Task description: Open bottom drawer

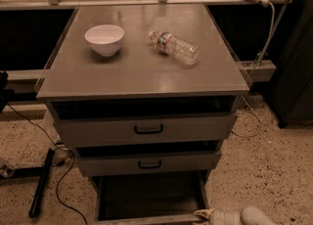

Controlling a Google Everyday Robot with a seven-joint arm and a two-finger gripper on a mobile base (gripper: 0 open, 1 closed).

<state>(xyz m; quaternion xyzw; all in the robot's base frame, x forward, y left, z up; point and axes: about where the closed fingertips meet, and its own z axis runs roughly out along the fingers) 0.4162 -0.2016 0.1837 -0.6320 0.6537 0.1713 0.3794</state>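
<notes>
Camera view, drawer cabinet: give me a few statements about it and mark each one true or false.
1. The bottom drawer is pulled out, with its inside showing. True.
2. The plastic bottle stands upright. False: it lies on its side.
3. The white bowl and the bottle sit apart on the cabinet top. True.
4. The pincer hangs over the bowl. False: it is low at the frame's bottom edge, by the bottom drawer's front corner.
5. The middle drawer sticks out farther than the bottom drawer. False: the bottom one projects farthest.
</notes>
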